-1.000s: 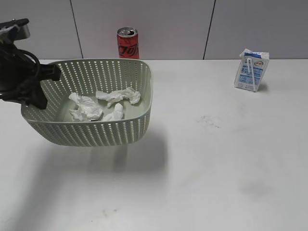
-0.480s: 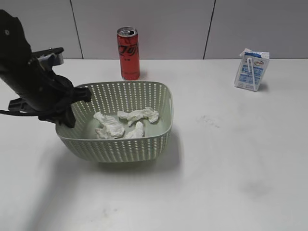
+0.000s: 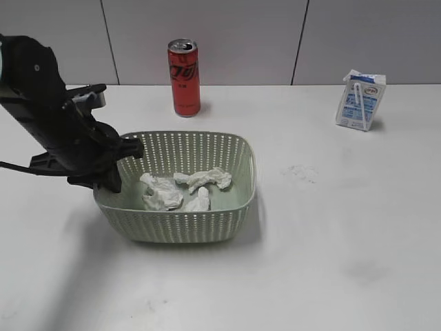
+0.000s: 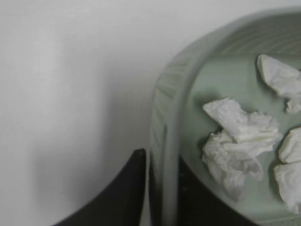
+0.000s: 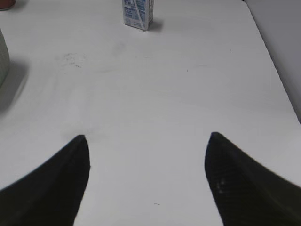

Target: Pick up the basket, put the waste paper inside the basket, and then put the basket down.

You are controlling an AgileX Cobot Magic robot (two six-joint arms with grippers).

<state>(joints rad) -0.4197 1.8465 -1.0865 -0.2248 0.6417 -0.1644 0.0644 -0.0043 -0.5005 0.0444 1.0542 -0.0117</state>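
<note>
The pale sage-green basket (image 3: 180, 210) rests on the white table left of centre. Three crumpled white waste paper wads (image 3: 182, 188) lie inside it, also seen in the left wrist view (image 4: 237, 141). My left gripper (image 3: 116, 171) is opening at the basket's left rim, one finger outside and one inside the wall (image 4: 164, 188). The basket wall (image 4: 171, 117) fills the left wrist view beside the bare table. My right gripper (image 5: 146, 160) is open and empty over bare table, out of the exterior view. The basket's edge (image 5: 3, 56) shows at the far left of the right wrist view.
A red drink can (image 3: 184, 67) stands behind the basket near the back wall. A blue-and-white milk carton (image 3: 360, 101) stands at the back right, also in the right wrist view (image 5: 137, 13). The table's right edge (image 5: 275, 70) runs beside my right gripper.
My left gripper has carried the basket down and to the right, from hanging tilted in the air to resting on the table. The paper wads stayed inside.
</note>
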